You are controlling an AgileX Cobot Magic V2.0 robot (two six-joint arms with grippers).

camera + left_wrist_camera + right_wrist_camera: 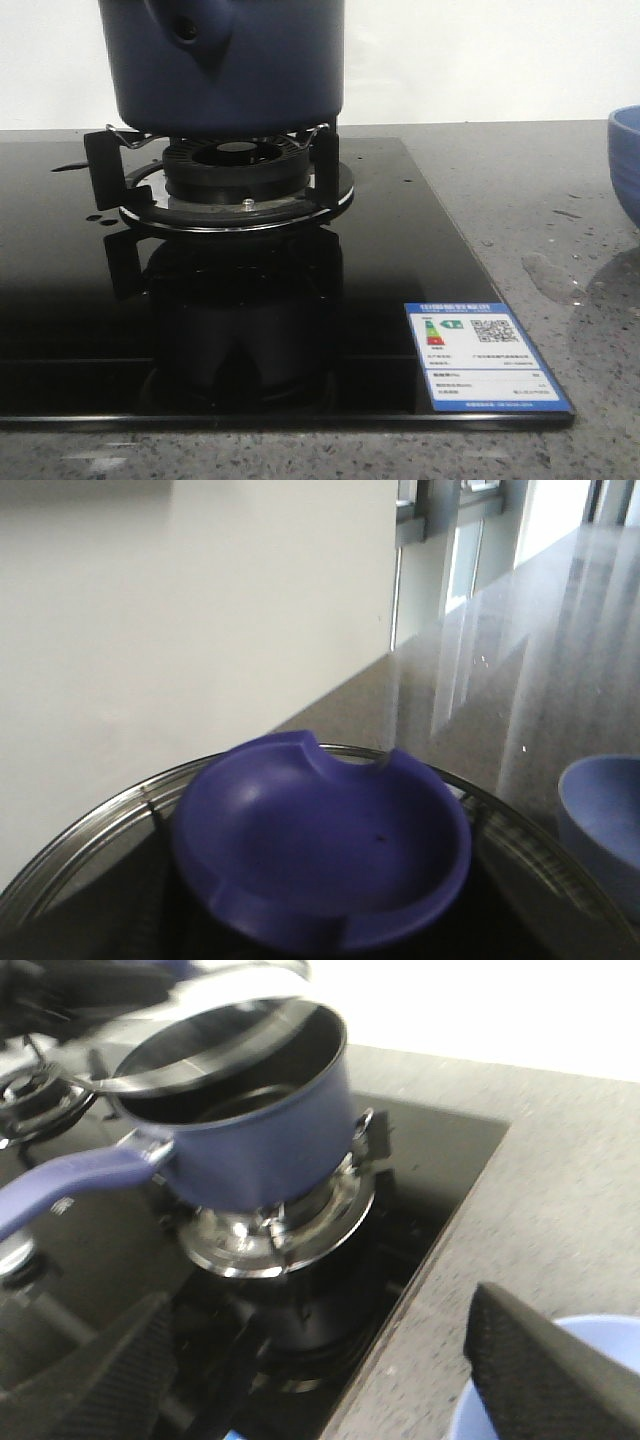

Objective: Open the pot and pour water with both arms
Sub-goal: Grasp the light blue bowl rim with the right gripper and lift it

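The dark navy pot (230, 65) stands on the burner (238, 180), with its long blue handle (70, 1188) pointing towards the stove's front edge. Its inside looks dark and I cannot make out water in it. A glass lid (205, 1015) with a metal rim hangs tilted just above the pot's mouth, blurred. The lid's blue knob (320, 850) fills my left wrist view and hides the left gripper's fingers. My right gripper (320, 1380) is open wide, low over the stove's edge in front of the pot, with nothing between its fingers.
A periwinkle bowl (627, 160) sits on the grey counter to the right of the black glass hob (380, 250). Wet patches (545, 275) and drops lie on the counter near it. A second burner (30, 1095) is beside the pot. A label (485, 355) marks the hob's front corner.
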